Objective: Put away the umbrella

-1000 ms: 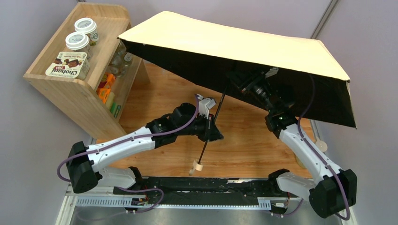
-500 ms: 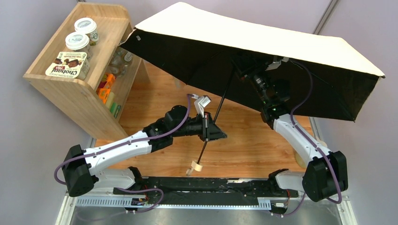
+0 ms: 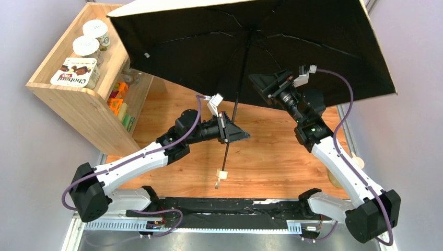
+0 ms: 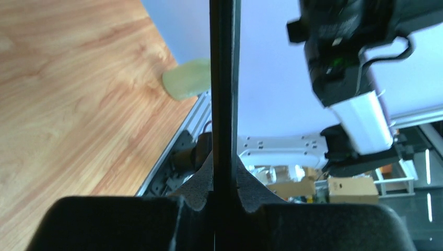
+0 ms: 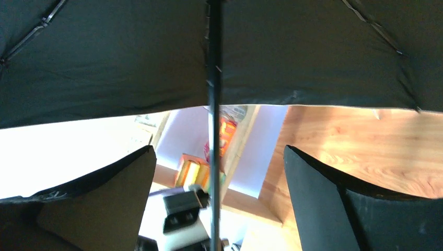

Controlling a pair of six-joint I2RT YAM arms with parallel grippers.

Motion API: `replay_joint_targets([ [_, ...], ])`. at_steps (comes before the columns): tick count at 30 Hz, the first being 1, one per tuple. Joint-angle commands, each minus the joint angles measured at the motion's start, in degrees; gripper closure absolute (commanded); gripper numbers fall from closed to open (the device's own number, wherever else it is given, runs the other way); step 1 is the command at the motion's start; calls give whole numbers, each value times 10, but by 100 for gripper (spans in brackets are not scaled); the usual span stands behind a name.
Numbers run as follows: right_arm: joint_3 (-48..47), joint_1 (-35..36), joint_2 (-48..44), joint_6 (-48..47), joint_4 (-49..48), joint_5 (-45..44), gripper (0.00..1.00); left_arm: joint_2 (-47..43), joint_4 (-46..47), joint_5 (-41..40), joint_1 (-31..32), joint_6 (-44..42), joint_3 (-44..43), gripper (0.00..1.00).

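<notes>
light: bright, even | wrist views: glare, near parts seemingly soft

This looks like a robotics lab or test cell. A left arm [image 3: 136, 164] and a right arm [image 3: 339, 162], trailing purple cables [image 3: 350, 93], are mounted by a metal rail [image 3: 120, 225] at the near edge of a wooden table [image 3: 282, 151], with plain pale partition walls [image 3: 31, 146] around it. A wooden shelf [image 3: 78, 104] at the table's left holds jars [image 3: 86, 46] and a snack box [image 3: 76, 71], and the left wrist view shows cardboard boxes [image 4: 347, 189] beyond the table.
</notes>
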State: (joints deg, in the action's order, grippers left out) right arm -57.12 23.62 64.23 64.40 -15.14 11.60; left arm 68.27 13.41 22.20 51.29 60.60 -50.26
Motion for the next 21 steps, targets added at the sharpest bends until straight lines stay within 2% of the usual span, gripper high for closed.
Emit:
replay_joint_targets([
  [1, 32, 1, -27, -4, 38, 19, 5, 13, 137, 21, -15, 32, -22, 100],
  [3, 54, -1, -34, 18, 0, 12, 5, 20, 158, 31, -15, 47, -21, 100],
  [7, 87, -8, -12, 81, -159, -21, 4, 33, 231, 55, -15, 84, 3, 100],
  [11, 36, -22, 61, 107, -200, -12, 4, 33, 270, 74, -15, 107, 25, 100],
  [17, -6, -51, 163, 187, -358, 1, 13, 13, 262, 76, -15, 106, 46, 100],
  [21, -56, -51, 206, 194, -361, 8, 16, 21, 268, 90, -15, 112, 40, 100],
])
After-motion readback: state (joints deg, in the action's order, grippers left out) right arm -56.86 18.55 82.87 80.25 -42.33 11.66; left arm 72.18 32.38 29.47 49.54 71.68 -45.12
